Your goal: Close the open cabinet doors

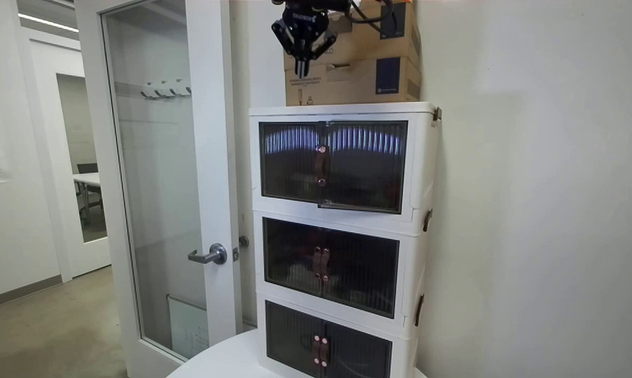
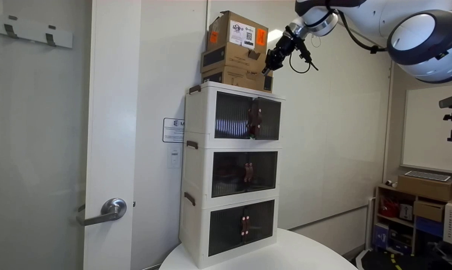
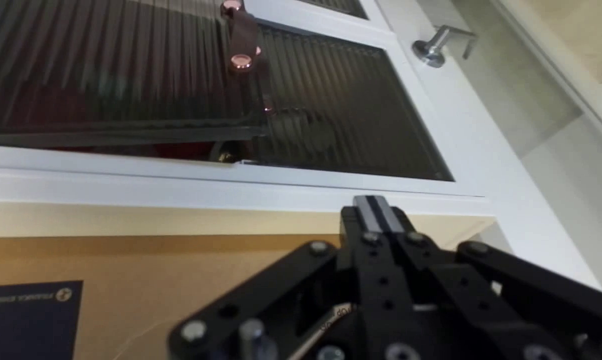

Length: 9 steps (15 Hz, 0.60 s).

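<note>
The white stacked cabinet (image 1: 423, 173) has smoky dark doors on three levels. On the top level, the right door (image 1: 366, 168) stands slightly ajar and the left door (image 1: 290, 168) looks flush with its frame. The ajar door also shows in an exterior view (image 2: 269, 119). In the wrist view the ajar door (image 3: 121, 75) leaves a gap at its edge, with red items partly visible behind it. The middle doors (image 1: 358, 273) and bottom doors (image 1: 355, 352) look shut. My gripper (image 1: 302, 71) is shut and empty, above and in front of the cabinet top, touching nothing visible (image 3: 376, 212).
Several cardboard boxes (image 2: 235, 56) are stacked on the cabinet top, behind the gripper. The cabinet stands on a white round table (image 2: 305, 251). A frosted-glass room door (image 1: 211, 157) with a silver lever handle stands beside it. A wall (image 1: 531, 189) is on the other side.
</note>
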Each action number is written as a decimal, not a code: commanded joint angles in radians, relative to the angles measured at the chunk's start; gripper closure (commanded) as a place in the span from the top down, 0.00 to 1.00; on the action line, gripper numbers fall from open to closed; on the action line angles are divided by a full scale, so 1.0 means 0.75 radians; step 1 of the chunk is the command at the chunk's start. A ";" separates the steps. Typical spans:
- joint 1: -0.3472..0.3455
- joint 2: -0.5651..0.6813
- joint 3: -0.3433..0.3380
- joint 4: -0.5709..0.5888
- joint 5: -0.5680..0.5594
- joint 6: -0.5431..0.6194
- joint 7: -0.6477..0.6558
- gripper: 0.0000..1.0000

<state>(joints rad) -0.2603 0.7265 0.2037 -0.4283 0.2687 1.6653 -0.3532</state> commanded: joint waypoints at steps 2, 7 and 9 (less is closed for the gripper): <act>-0.138 -0.037 0.041 -0.015 0.116 -0.361 -0.188 0.26; -0.088 -0.058 -0.146 0.000 -0.154 -0.464 -0.336 0.62; -0.057 -0.045 -0.204 0.000 -0.253 -0.385 -0.381 0.77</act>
<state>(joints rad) -0.3449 0.6963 0.1188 -0.4282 0.1708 1.3332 -0.5826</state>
